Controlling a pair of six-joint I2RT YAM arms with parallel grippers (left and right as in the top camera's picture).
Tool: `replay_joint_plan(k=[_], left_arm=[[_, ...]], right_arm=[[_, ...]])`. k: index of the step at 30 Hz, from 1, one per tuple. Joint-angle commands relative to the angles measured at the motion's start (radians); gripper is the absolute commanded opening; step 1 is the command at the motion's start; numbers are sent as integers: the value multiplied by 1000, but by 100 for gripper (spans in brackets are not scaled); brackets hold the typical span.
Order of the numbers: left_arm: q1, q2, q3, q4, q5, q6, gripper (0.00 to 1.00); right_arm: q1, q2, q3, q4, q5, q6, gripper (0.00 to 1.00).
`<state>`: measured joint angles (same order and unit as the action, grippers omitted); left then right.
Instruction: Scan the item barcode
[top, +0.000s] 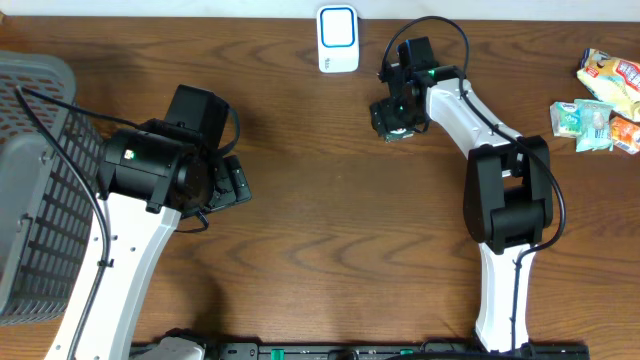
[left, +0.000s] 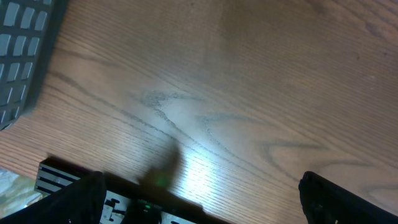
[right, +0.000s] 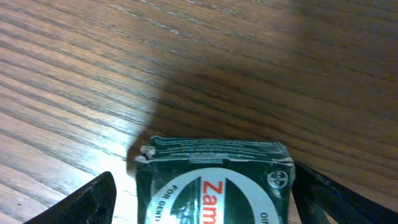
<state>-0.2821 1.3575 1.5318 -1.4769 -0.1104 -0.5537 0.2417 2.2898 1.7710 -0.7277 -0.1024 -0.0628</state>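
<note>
While the dark green cardboard box (right: 214, 168) lies on the brown wood-grain table (top: 320, 260), the right gripper (top: 400, 112) is right down over it, folks! From the wrist camera you get the box's creased end and a white oval label with red letters starting "Zam" (the rest is cut off at the bottom edge). The gripper's black fingers (right: 93, 199) stand one on each side of the box, spread wide. On one side a strip of bare wood shows between finger and carton, and on the other the finger is just beside the corner, so that pincer is released, not grasping. Just beyond the box and a little to the left stands the white scanner with a blue-rimmed face (top: 338, 38), near the table's far edge, close to the box but apart from it. Across the table, the left gripper (left: 202, 180) hangs above bare wood, jaws spread wide, nothing between them. Further out, a grey plastic lattice basket (top: 35, 180) sits at the left edge, and a cluster of colourful snack packets (top: 600, 105) lies well apart at the right.
</note>
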Motion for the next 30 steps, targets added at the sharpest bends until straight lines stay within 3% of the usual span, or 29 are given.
replay_joint_plan(k=[1, 8, 15, 21, 30], left_arm=[[4, -5, 5, -3, -3, -9, 97], [4, -5, 5, -3, -3, -9, 98], [4, -5, 5, -3, -3, -9, 98], [4, -5, 5, -3, -3, -9, 98], [4, -5, 5, -3, -3, -9, 98]], right_arm=[[9, 15, -7, -3, -16, -1, 84], [7, 67, -8, -14, -13, 26, 79], [7, 50, -3, -21, -13, 92, 61], [7, 30, -3, -27, -18, 140, 58], [-6, 18, 19, 25, -351, 348, 58]])
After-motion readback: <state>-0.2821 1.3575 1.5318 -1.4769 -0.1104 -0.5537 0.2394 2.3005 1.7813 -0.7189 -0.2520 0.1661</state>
